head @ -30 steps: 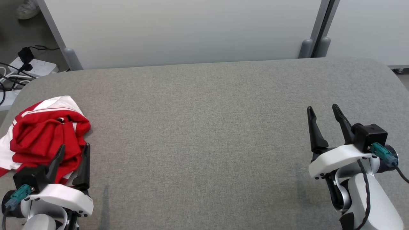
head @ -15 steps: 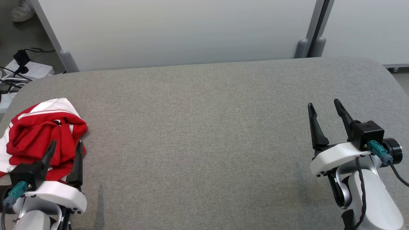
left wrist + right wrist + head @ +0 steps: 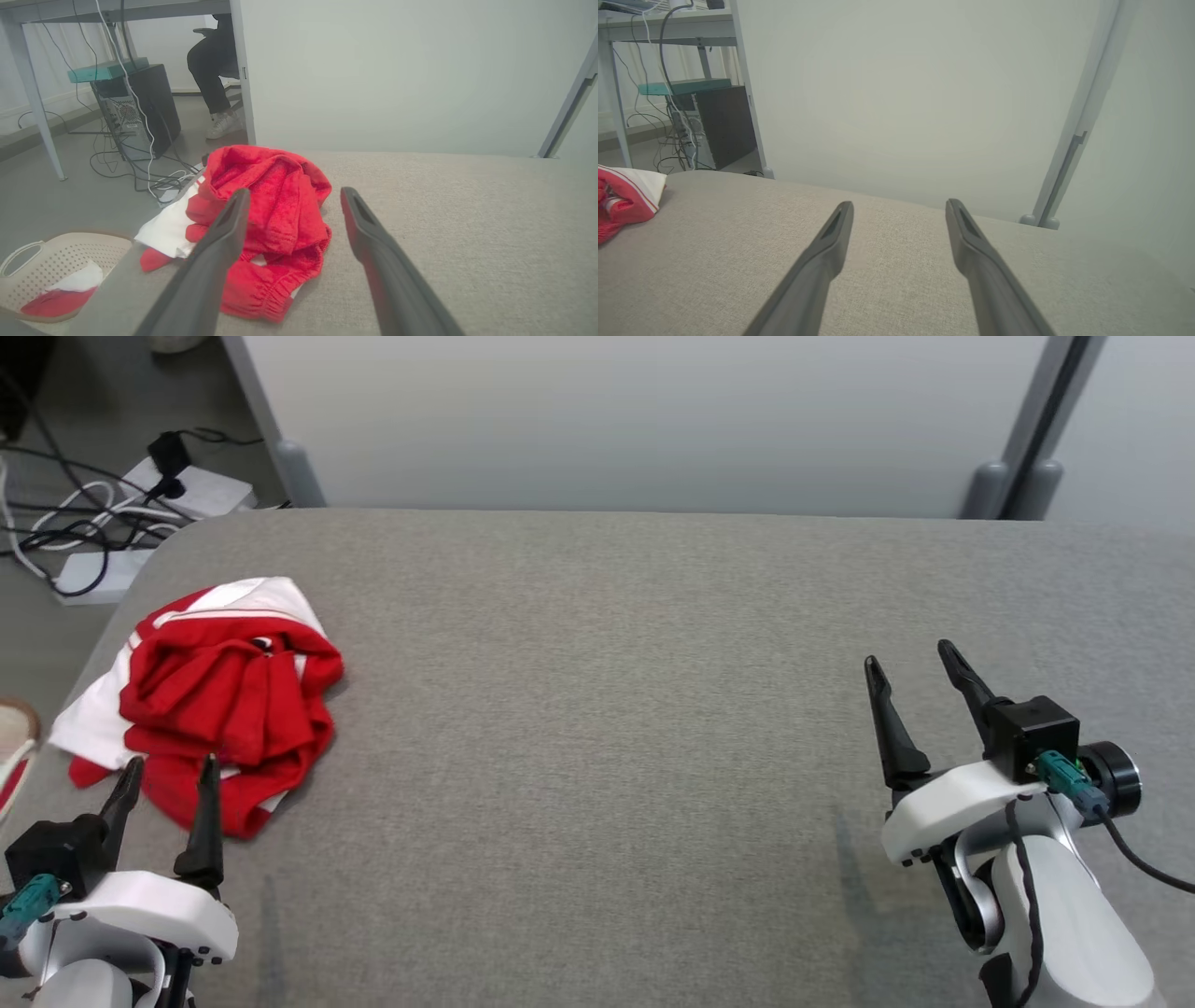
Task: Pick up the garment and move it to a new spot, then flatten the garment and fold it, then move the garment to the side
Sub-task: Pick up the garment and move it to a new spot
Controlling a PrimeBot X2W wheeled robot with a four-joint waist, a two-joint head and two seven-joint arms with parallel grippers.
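Observation:
A crumpled red and white garment (image 3: 224, 700) lies in a heap near the left edge of the grey table (image 3: 607, 709). My left gripper (image 3: 168, 775) is open at the lower left, fingertips just short of the garment's near edge, holding nothing. In the left wrist view the garment (image 3: 266, 210) sits beyond and partly between the spread fingers (image 3: 224, 233). My right gripper (image 3: 910, 658) stands open and empty over bare table at the right. Its wrist view catches the garment (image 3: 626, 196) at the far left, with my right gripper (image 3: 899, 205) spread above the cloth surface.
A white partition wall (image 3: 653, 420) runs along the table's far edge. Power strips and cables (image 3: 121, 504) lie on the floor beyond the left corner. A perforated basket (image 3: 51, 270) with cloth in it stands on the floor at the table's left. A seated person's leg (image 3: 210, 79) shows behind.
The head camera has turned left, shifting the whole picture rightward. My left gripper has drawn back a little toward the garment's near edge. The garment lies as before.

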